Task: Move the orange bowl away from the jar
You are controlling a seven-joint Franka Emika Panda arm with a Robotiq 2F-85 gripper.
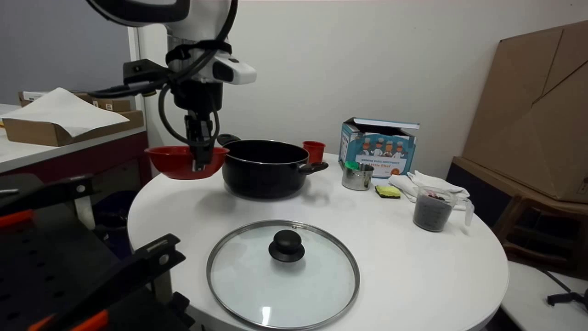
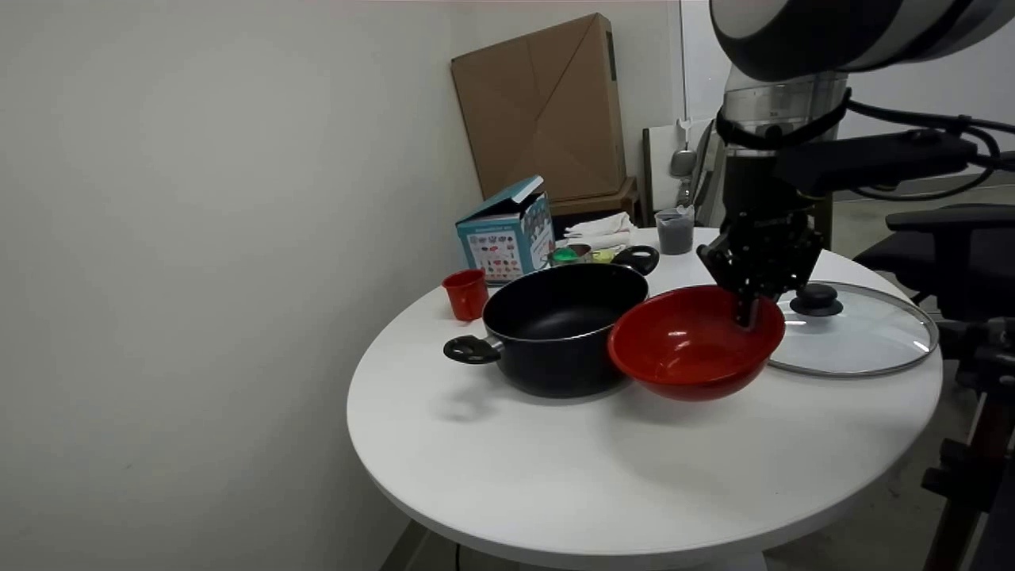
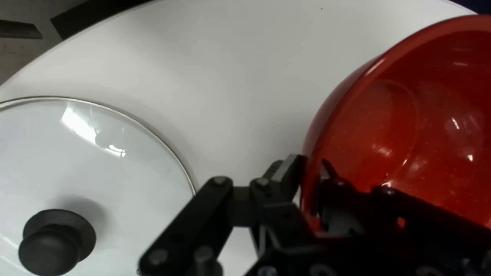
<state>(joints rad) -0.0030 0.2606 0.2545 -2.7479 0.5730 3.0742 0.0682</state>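
The orange bowl, shallow and glossy red-orange, is held above the white table, with a shadow below it. It also shows in an exterior view, slightly tilted, and at the right of the wrist view. My gripper is shut on the bowl's rim, one finger inside and one outside; it also shows in both exterior views. The black pot stands right beside the bowl; a touch cannot be told. A clear measuring jug with dark contents stands far off; I cannot tell which is the jar.
A glass lid with a black knob lies on the round table. A red cup, a steel cup, a sponge, a white cloth and a blue box stand at the back. A wall is behind.
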